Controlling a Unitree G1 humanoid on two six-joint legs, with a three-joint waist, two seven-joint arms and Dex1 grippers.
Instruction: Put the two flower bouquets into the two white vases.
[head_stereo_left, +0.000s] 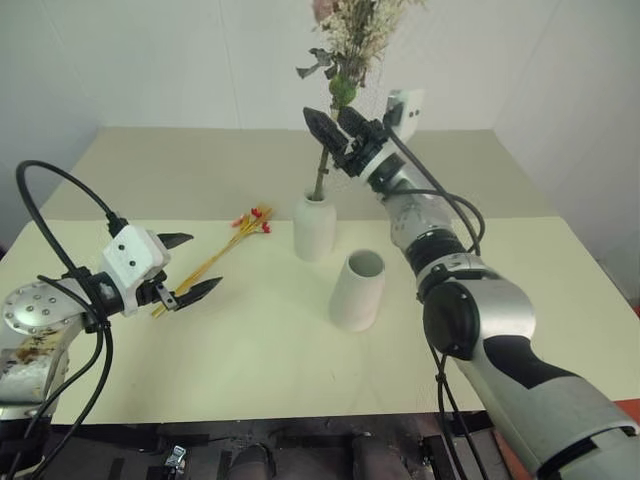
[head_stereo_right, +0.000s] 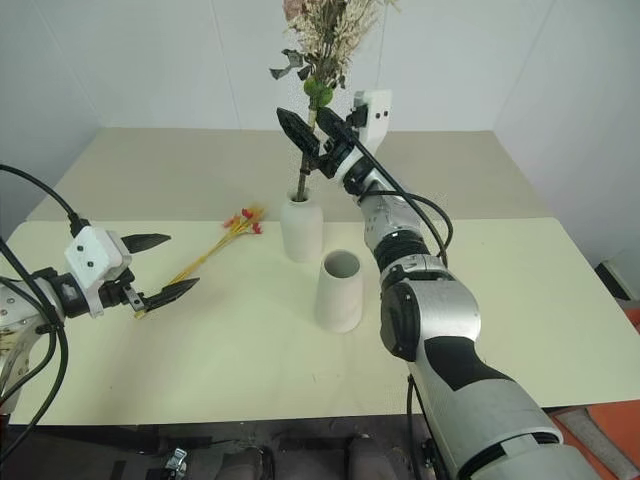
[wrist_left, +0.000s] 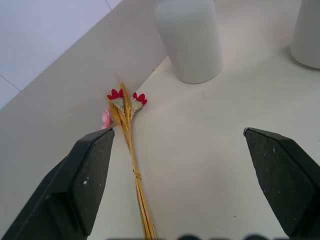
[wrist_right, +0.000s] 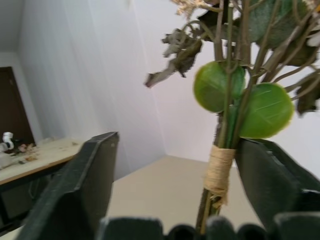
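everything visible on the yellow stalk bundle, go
The yellow stalk bundle is a thin sheaf of straw-coloured stems, bound partway along, ending in small red tips and cream tufts. It lies flat on the cream table, tips toward the bottle-shaped vase but apart from it. The open left hand hovers at its stem end, not gripping it.

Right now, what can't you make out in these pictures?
- Rose bouquet: its top is cut off by the head views' upper edge.
- Its stem end sits inside the bottle vase, so depth is hidden.
- Cone vase: its bottom inside is out of sight.
- Yellow stalks: lower ends cut off by the left wrist view's edge.
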